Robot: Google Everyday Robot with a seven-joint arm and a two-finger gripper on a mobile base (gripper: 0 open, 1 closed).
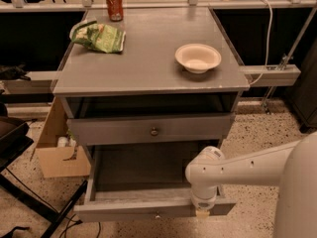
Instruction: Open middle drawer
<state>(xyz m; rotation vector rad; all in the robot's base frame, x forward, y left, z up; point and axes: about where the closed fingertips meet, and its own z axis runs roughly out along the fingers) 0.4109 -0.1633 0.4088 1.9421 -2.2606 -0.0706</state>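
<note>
The middle drawer (124, 209) is a long grey drawer pulled far out toward me, showing its shallow grey box (138, 170). A small round knob (157, 214) sits at the centre of its flat front. My gripper (203, 212) hangs from the white arm (233, 170) and points down at the top edge of that front, right of the knob. Above it, another grey drawer front (114, 130) with its own knob (154, 131) stands a little out of the cabinet.
On the grey cabinet top (148, 58) are a white bowl (197, 58), a green chip bag (101, 37) and a red can (114, 4). A cardboard box (57, 155) stands on the floor at the left. A black frame (20, 192) lies at the lower left.
</note>
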